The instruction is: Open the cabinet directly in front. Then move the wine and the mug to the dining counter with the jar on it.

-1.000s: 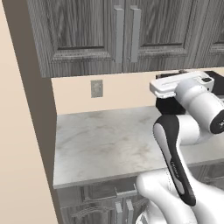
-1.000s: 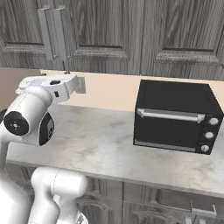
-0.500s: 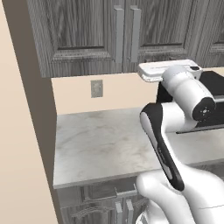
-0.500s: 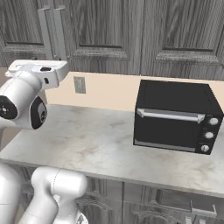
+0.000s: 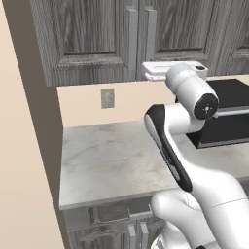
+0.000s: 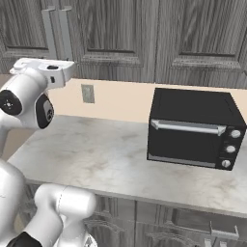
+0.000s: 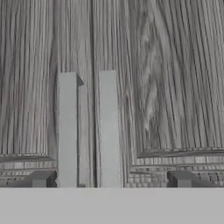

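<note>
The cabinet (image 5: 92,34) is a dark grey wood-grain wall unit. Both doors are closed, and two vertical silver handles (image 5: 132,39) run side by side at the seam. My gripper (image 5: 160,73) is raised just below the doors' lower edge and points at them. In the hand view the two handles (image 7: 67,131) rise close ahead. My gripper (image 7: 110,180) is open, with its dark fingertips (image 7: 41,179) wide apart and nothing held. The right base view shows the hand (image 6: 60,72) under the handles (image 6: 64,34). The wine, the mug, the dining counter and the jar are out of view.
A black toaster oven (image 6: 193,128) stands on the marble worktop (image 6: 96,154) to the right of the arm. A wall outlet (image 5: 107,98) sits on the beige backsplash. A beige side wall (image 5: 24,146) bounds the worktop's left end. Grey base cabinets (image 5: 102,223) run below.
The arm has lifted the hand from above the worktop up to the cabinet's lower edge and swung it toward the handles. The jaws have stayed open.
</note>
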{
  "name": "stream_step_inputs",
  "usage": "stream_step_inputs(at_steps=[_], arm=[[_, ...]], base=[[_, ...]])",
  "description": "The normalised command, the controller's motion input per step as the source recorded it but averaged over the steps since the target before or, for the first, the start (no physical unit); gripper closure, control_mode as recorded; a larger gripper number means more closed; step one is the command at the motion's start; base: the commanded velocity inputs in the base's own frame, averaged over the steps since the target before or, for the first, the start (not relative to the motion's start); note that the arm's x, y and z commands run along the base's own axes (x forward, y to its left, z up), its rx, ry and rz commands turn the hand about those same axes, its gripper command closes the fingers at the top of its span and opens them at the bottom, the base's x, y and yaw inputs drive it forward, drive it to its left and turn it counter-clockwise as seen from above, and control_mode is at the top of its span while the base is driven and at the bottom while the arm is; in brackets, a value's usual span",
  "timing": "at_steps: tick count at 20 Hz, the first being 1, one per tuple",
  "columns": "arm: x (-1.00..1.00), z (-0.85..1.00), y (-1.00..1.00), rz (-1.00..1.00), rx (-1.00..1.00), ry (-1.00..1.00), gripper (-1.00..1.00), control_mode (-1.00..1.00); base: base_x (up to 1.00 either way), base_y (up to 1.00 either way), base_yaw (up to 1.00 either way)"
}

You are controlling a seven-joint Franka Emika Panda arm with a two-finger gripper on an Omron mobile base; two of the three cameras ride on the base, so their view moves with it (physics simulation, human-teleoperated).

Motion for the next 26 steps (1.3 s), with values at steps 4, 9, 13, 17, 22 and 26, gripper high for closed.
stream_step_inputs(at_steps=[4, 9, 13, 17, 22, 26], arm=[[0.44, 0.00, 0.00, 0.00, 0.00, 0.07, -1.00, -1.00], [0.44, 0.00, 0.00, 0.00, 0.00, 0.07, -1.00, -1.00], [0.53, 0.00, 0.00, 0.00, 0.04, 0.07, -1.00, -1.00], [0.66, -0.01, 0.00, 0.00, 0.10, 0.08, -1.00, -1.00], [0.88, -0.16, 0.00, 0.00, 0.13, 0.11, -1.00, -1.00], [0.93, -0.31, 0.00, 0.00, 0.07, 0.09, -1.00, -1.00]], base=[[0.00, 0.00, 0.00], [0.00, 0.00, 0.00], [0.00, 0.00, 0.00], [0.00, 0.00, 0.00], [0.00, 0.00, 0.00], [0.00, 0.00, 0.00]])
